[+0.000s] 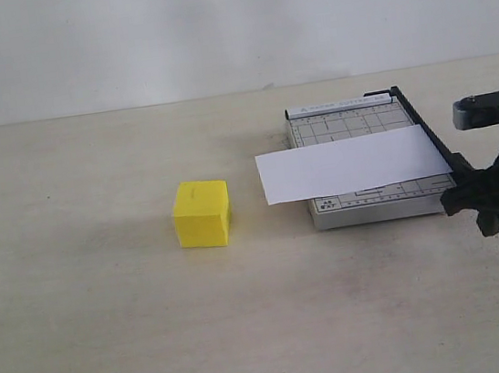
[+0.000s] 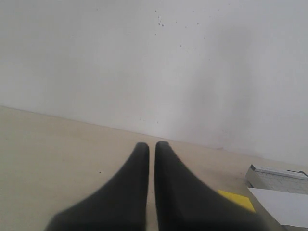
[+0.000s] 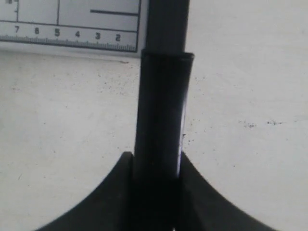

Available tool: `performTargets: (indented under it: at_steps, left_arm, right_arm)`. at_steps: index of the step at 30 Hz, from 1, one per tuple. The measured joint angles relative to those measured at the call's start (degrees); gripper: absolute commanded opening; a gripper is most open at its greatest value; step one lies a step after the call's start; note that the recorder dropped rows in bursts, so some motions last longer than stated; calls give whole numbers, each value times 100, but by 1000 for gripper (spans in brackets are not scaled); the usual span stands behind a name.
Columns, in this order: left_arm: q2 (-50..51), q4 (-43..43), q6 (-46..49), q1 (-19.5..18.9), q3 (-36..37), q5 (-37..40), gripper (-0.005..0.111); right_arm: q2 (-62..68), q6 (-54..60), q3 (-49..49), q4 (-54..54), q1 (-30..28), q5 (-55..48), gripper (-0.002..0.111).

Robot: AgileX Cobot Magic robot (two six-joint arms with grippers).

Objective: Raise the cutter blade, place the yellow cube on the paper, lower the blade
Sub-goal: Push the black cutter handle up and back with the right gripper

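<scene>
**Inspector A:** Right pincer: what do you record?

**Inspector B:** Clamped on the handle of the cutter blade, one finger on each side. In the exterior view it sits at the near right corner of the trimmer board.

**A:** And the blade itself?

**B:** It runs low along the board's right edge and passes just beside the right end of the paper. I cannot tell whether it is fully down.

**A:** Left pincer?

**B:** Fingers drawn together with only a thin slit between them, and nothing held. It sits above the table, facing the wall. The exterior view does not show it.

**A:** Where is the paper?

**B:** It lies flat across the board, with its left end sticking out past the board's left edge.

**A:** The yellow cube?

**B:** It stands on the table to the left of the paper, near it but apart. It is not on the sheet, and neither pincer touches it.
</scene>
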State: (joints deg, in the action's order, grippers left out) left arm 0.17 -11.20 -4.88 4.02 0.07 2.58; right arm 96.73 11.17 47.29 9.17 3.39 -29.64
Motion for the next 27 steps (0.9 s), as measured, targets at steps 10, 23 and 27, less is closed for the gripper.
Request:
performTargets:
  at_steps: [10,23,27]
  left_arm:
    - [0,0,0,0,0,0,5]
    - [0,0,0,0,0,0,5]
    - [0,0,0,0,0,0,5]
  right_arm:
    - [-527,-92,128,11,0,-292,5]
    - [-1167,-119,854,-101,-44,-965,6]
    - [-1171,-53,854,-101,-44,-965,22]
